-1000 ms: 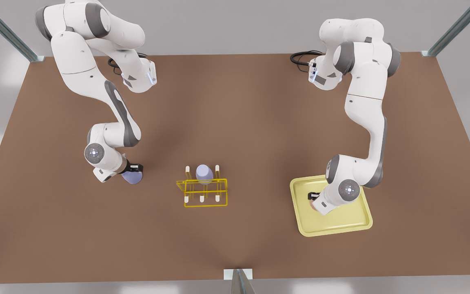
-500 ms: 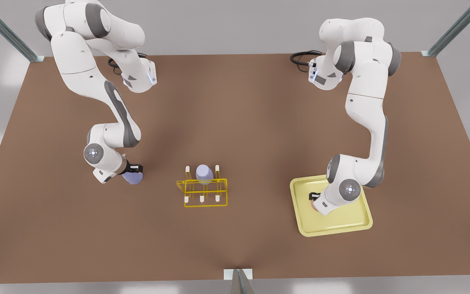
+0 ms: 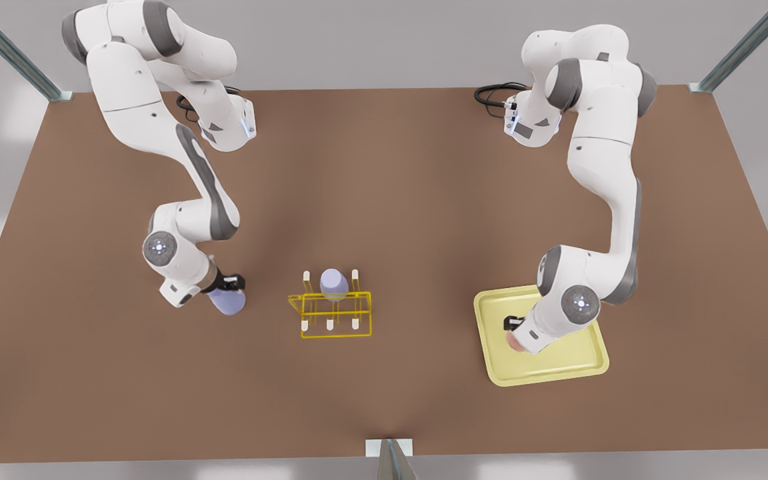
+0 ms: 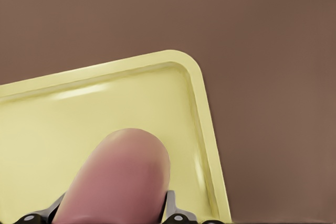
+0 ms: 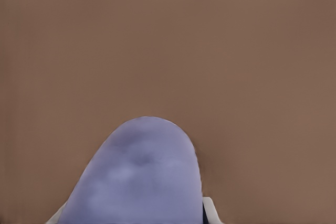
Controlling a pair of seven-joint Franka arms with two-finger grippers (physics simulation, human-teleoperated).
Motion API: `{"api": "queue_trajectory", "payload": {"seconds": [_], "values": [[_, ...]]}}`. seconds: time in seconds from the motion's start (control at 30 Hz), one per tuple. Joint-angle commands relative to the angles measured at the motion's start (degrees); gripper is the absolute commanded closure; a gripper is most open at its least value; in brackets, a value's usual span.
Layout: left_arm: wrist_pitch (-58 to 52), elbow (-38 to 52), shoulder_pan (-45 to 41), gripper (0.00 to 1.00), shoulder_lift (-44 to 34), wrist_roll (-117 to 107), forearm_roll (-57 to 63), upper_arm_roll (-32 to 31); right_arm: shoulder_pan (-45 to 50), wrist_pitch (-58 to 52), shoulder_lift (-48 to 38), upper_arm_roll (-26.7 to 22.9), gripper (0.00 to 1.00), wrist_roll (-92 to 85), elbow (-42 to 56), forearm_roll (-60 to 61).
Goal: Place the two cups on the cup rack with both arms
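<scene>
Pink cup [image 4: 118, 174]: clamped in my left pincer [image 3: 512, 325], over the yellow tray [image 3: 577, 363].
Lavender cup [image 3: 227, 301]: clamped in my right pincer [image 3: 232, 283], above the table [image 3: 424, 200], near the rack's [image 3: 331, 313] front-view left.
Rack: another lavender cup [image 3: 334, 283] sits on it.

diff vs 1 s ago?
The right gripper, shut on the lavender tapered cup, shifted slightly toward the yellow wire rack and the camera. The left gripper, holding the pale pink cup, barely moved above the pale yellow tray. The lavender cup on the rack is unchanged.
</scene>
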Motion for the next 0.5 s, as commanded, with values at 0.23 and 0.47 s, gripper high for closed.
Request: {"api": "queue_trajectory", "payload": {"seconds": [0.23, 0.47], "values": [[-9.0, 15.1, -0.7, 0.19, 0.6, -39.8, -0.7, -16.2, -0.1, -7.9, 2.4, 4.4, 0.29, 3.2, 16.2, 8.9], [7.9, 16.3, -6.7, 0.19, 2.8, -52.7, -1.3, -19.6, 0.3, -13.2, 10.0, 7.8, 0.29, 3.5, 30.0, 11.4]]}}
